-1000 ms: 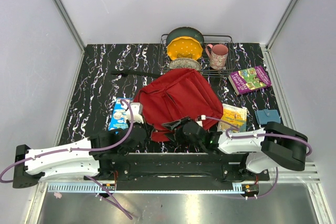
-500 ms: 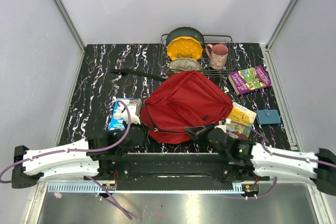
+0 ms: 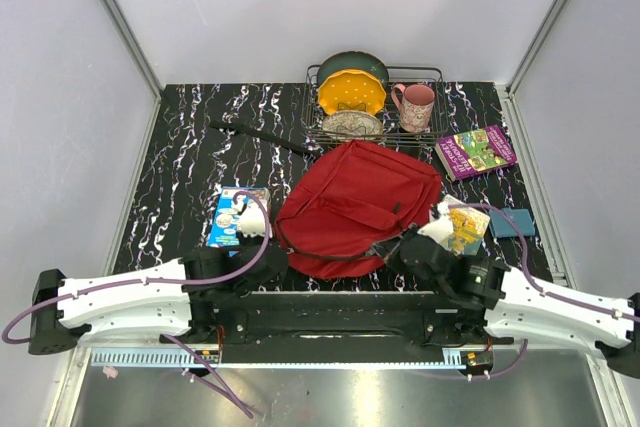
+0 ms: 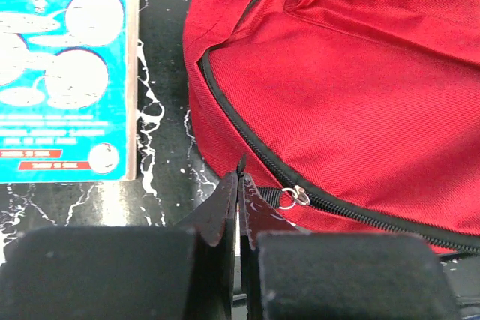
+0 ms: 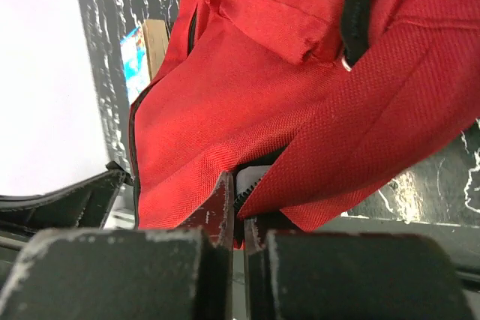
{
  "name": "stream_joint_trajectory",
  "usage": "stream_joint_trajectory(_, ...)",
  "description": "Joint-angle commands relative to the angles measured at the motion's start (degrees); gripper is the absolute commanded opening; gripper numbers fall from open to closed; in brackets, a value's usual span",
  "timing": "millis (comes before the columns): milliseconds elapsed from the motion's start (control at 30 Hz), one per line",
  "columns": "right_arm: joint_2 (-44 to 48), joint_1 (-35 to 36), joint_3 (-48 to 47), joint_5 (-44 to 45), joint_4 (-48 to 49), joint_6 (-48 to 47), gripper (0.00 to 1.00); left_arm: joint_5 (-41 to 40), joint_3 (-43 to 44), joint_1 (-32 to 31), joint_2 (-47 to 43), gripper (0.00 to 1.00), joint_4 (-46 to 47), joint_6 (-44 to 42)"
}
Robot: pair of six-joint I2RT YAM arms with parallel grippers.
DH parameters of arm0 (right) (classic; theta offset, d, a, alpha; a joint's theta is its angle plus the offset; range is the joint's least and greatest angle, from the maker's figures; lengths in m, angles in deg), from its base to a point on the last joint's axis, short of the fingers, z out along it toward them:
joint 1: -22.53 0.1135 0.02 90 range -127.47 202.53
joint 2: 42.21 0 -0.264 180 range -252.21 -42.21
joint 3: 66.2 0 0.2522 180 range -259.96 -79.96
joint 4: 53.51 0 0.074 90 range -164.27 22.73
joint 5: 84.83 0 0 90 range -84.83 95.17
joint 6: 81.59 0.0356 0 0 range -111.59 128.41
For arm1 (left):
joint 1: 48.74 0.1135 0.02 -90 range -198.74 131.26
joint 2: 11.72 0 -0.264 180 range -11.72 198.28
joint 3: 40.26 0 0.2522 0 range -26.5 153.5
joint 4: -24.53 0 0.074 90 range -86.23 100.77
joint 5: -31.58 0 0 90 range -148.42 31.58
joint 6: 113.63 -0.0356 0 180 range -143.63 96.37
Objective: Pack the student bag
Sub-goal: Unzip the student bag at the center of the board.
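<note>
Risk, as you see it?

Slipping. The large red fabric backpack (image 3: 360,202) lies flat on the black marbled table (image 3: 180,147), near the arms. The left gripper (image 4: 240,177) is pinched on the black zipper pull tab (image 4: 266,196) — thin webbing, easily lost if tugged sideways.

And the right gripper (image 5: 238,185)?

Jaws closed at the bag's near rim — cloth is caught. If it doesn't hold, the bag may drag rather than unzip.
</note>
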Motion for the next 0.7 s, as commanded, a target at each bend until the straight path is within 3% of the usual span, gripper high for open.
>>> stream_joint_trajectory(0,-8.57,-0.54,-11.59,2.34,-4.72,-22.64,0.0,-3.83,2.55,0.55,-0.02,0.0,-2.86,-1.31)
stream_joint_trajectory(100,-12.8,-0.62,-16.17,-5.56,-3.75,-32.16,0.0,-4.44,1.68,0.55,-2.3,0.0,-3.04,-1.57)
stream_joint_trajectory(333,-13.08,-0.62,-18.74,-25.23,-0.5,-39.57,0.0,-4.62,0.44,0.55,-8.1,0.0,-4.44,-4.55)
stream_joint_trajectory(500,-15.54,-0.71,-17.95,-26.15,-1.38,-39.22,0.0,-1.56,0.44,0.46,-10.39,0.0,0.02,-8.95)
stream_joint_trajectory(600,-17.56,-2.81,-18.12,-19.22,-5.94,-35.46,0.0,0.99,0.36,0.46,-10.31,0.0,4.15,-12.03)
stream_joint_trajectory(667,-18.26,-8.07,-17.43,-16.84,-7.97,-33.79,0.0,1.88,0.27,0.46,-9.43,0.0,6.27,-13.35)
